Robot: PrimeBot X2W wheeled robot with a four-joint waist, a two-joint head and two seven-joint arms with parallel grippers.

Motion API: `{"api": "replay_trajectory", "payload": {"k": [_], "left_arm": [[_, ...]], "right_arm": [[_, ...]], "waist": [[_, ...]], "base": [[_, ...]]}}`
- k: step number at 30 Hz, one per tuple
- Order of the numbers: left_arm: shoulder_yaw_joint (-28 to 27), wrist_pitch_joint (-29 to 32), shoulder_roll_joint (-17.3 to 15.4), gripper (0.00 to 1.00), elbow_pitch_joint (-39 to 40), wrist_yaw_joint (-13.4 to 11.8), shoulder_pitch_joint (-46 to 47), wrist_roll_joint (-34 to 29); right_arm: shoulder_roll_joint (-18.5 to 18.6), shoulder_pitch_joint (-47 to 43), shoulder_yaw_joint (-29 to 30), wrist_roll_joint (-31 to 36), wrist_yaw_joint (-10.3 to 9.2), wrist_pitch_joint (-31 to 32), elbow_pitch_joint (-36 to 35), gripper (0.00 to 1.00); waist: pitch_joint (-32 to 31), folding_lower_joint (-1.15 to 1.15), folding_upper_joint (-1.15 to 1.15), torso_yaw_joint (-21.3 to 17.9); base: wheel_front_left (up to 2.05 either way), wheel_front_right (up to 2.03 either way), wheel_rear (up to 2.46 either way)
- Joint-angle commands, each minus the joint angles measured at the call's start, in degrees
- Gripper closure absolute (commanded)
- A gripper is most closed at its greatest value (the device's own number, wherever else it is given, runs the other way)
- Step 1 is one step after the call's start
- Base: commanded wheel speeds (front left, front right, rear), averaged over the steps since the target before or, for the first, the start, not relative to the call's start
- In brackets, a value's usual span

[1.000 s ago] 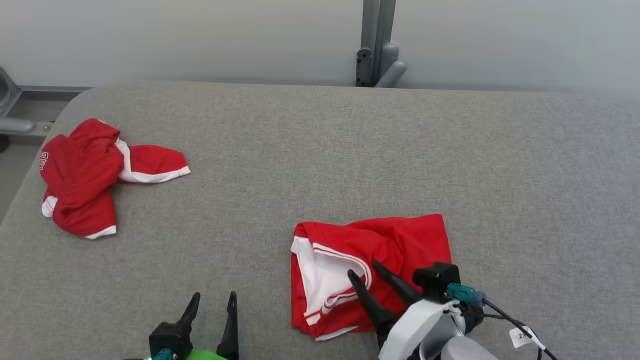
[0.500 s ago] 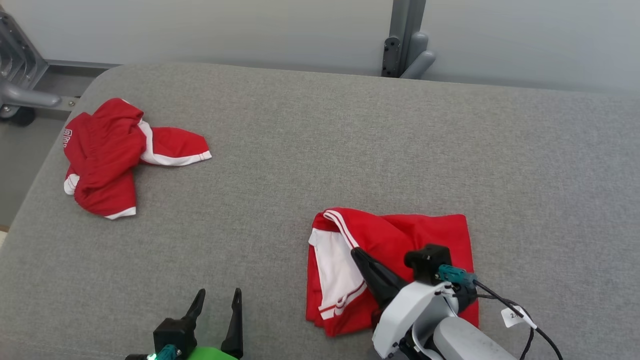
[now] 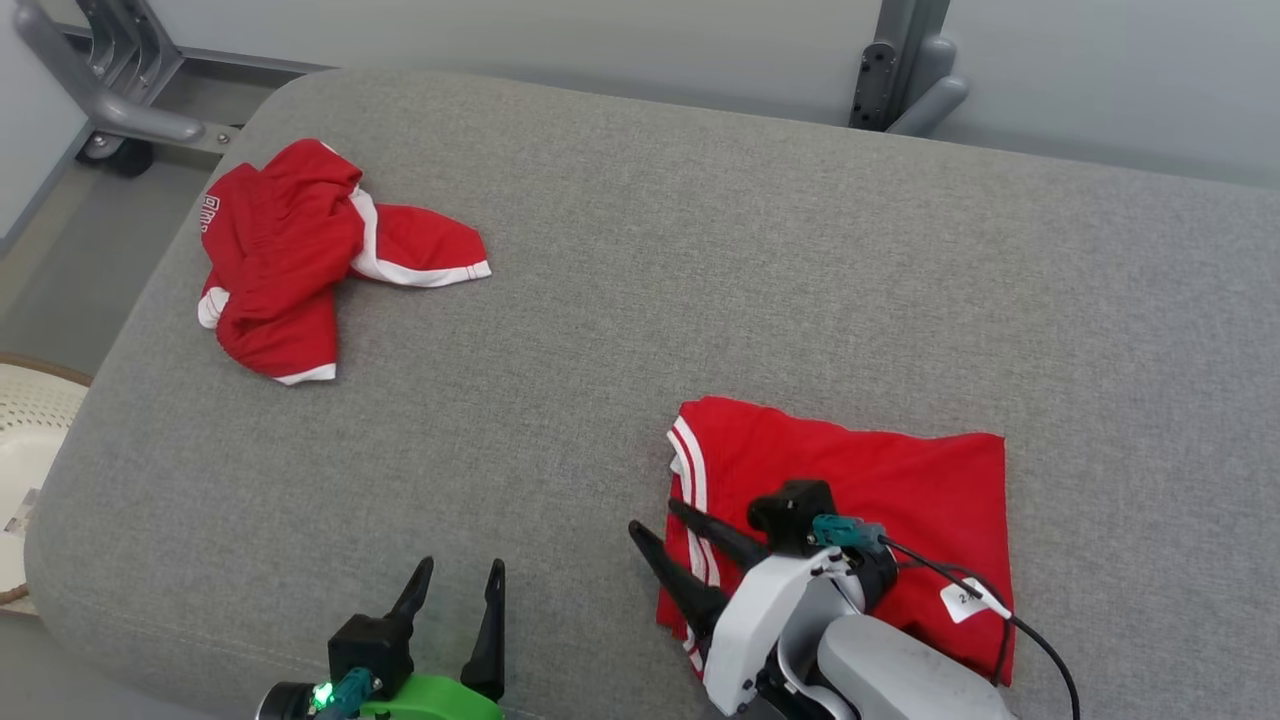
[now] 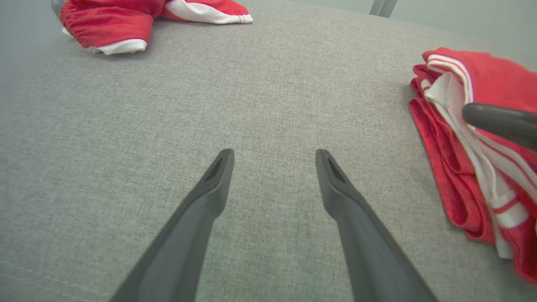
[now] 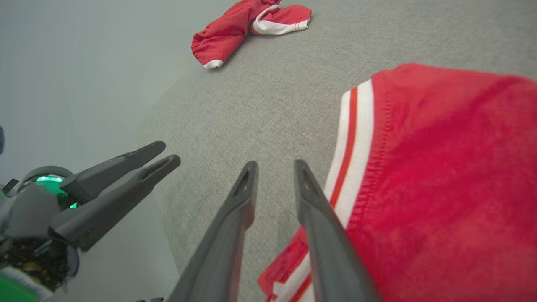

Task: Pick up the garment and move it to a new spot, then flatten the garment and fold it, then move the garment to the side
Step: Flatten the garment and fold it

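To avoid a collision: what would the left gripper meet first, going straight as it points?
The left gripper would probably meet bare grey cushion; the crumpled garment and folded garment lie aside.

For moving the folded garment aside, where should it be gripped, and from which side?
Probably the folded garment's striped left edge, where the folded layers stack thick: come in low from the left, one finger under the whole stack. The right gripper sits at that edge, open.
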State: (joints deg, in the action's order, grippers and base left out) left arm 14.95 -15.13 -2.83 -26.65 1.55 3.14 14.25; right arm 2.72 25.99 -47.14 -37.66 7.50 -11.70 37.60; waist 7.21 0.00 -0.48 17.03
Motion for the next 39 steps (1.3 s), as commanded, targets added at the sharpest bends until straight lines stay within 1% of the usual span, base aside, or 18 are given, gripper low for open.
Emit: {"api": "replay_trajectory", "payload": {"k": [1, 5, 8, 9, 10, 14, 15, 17, 20, 25, 29, 32, 39], "left_arm": [[-0.23, 0.01, -0.15, 0.00, -0.14, -0.08, 0.97, 0.23], [-1.06, 0.00, -0.14, 0.00, 0.46, -0.39, 0.60, -0.01], [-1.80, 0.00, -0.14, 0.00, 1.12, -0.55, -0.05, -0.30], [-2.12, 0.00, -0.14, 0.00, 1.37, -0.69, -0.29, -0.40], [-2.87, 0.00, -0.15, 0.00, 1.79, -0.91, -0.80, -0.74], [-4.36, 0.00, -0.15, 0.00, 2.38, -1.08, -1.88, -1.45], [-4.36, 0.00, -0.15, 0.00, 2.38, -1.08, -1.88, -1.45], [-5.25, 0.00, -0.15, 0.00, 2.60, -1.00, -2.20, -1.69], [-6.40, 0.01, -0.13, 0.00, 2.87, -1.06, -3.10, -2.03], [-7.82, 0.01, -0.15, 0.00, 3.51, -1.05, -4.03, -2.22], [-8.86, 0.01, -0.16, 0.00, 4.47, -1.39, -4.79, -2.39], [-9.29, 0.01, -0.15, 0.00, 5.21, -1.47, -5.59, -2.88], [-9.55, 0.00, -0.16, 0.00, 7.01, -1.01, -6.49, -4.48]], "right_arm": [[0.36, 1.20, -0.45, -0.85, -0.03, -1.02, 0.70, 0.00], [0.34, 2.65, -1.65, -2.08, -0.03, -2.81, 2.00, 0.00], [0.36, 2.92, 0.52, -0.60, -0.03, -3.53, 2.38, 0.00], [0.39, 3.05, 2.75, 0.89, -0.03, -3.57, 1.28, 0.00], [0.67, 0.64, 8.34, 3.92, -0.03, -3.47, -1.01, 0.00], [1.06, -4.93, 18.34, 11.32, -0.03, -3.47, -6.28, 0.00], [1.06, -4.93, 18.34, 11.32, -0.03, -3.47, -6.28, 0.00], [0.98, -7.83, 22.18, 14.84, -0.02, -3.48, -8.74, 0.00], [0.93, -12.26, 27.23, 18.34, -0.02, -3.48, -11.51, 0.00], [0.73, -16.89, 33.11, 21.72, -0.02, -3.49, -14.81, 0.00], [0.61, -19.39, 36.07, 23.25, -0.02, -3.50, -16.65, 0.00], [0.49, -21.03, 37.26, 23.83, -0.02, -3.50, -17.66, 0.00], [0.30, -23.55, 38.60, 24.17, -0.02, -3.49, -18.53, 0.00]], "waist": [[0.19, 0.00, 0.48, 0.31], [-0.89, 0.00, 0.48, -1.24], [-2.13, 0.00, 0.48, -3.24], [-2.55, 0.00, 0.48, -4.00], [-3.38, 0.00, 0.48, -5.59], [-5.05, 0.00, 0.48, -8.67], [-5.05, 0.00, 0.48, -8.67], [-5.76, 0.00, 0.48, -10.16], [-6.68, 0.00, 0.48, -12.12], [-7.43, 0.00, 0.48, -14.91], [-7.93, 0.00, 0.48, -16.82], [-8.22, 0.00, 0.48, -18.03], [-8.27, 0.00, 0.48, -18.83]], "base": [[0.00, 0.00, 0.00], [0.00, 0.00, 0.00], [0.00, 0.00, 0.00], [0.00, 0.00, 0.00], [0.00, 0.00, 0.00], [0.00, 0.00, 0.00], [0.00, 0.00, 0.00], [0.00, 0.00, 0.00], [0.00, 0.00, 0.00], [0.00, 0.00, 0.00], [0.00, 0.00, 0.00], [0.00, 0.00, 0.00], [0.00, 0.00, 0.00]]}}
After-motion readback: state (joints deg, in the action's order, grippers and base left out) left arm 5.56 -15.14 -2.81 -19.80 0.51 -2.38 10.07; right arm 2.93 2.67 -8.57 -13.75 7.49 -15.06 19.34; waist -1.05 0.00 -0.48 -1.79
